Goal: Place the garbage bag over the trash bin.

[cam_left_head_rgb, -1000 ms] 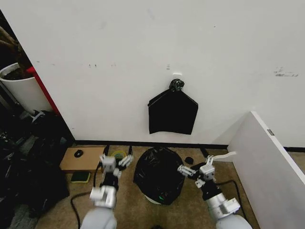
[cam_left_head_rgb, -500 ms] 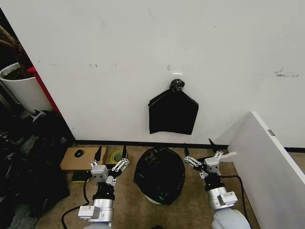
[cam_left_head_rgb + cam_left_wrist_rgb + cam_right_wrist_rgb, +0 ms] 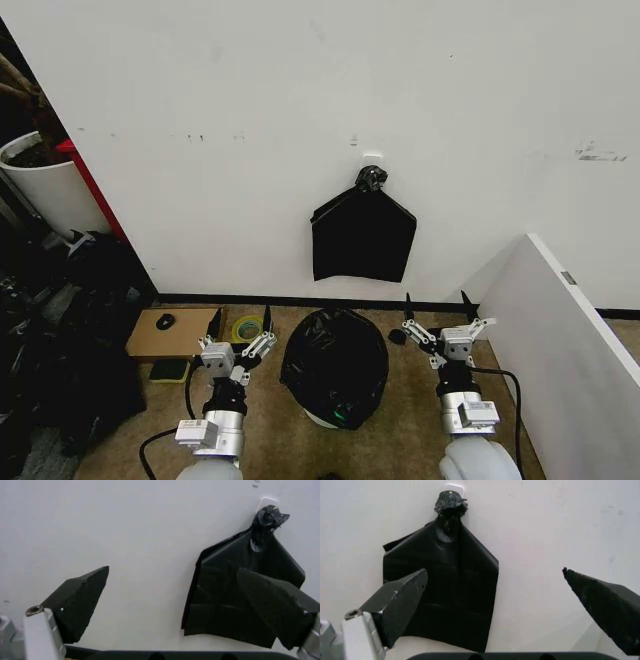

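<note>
Now 1 garbage bag covers 1 trash bin.

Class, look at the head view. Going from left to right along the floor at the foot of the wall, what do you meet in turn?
Cardboard piece → left hand, open → garbage bag draped over the trash bin → right hand, open → white board leaning at the right.

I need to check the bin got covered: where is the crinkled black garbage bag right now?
In the head view, the glossy black plastic garbage bag drapes over the round white plastic trash bin on the floor, between the two open end effectors, below the flat black bundle hanging on the wall.
</note>
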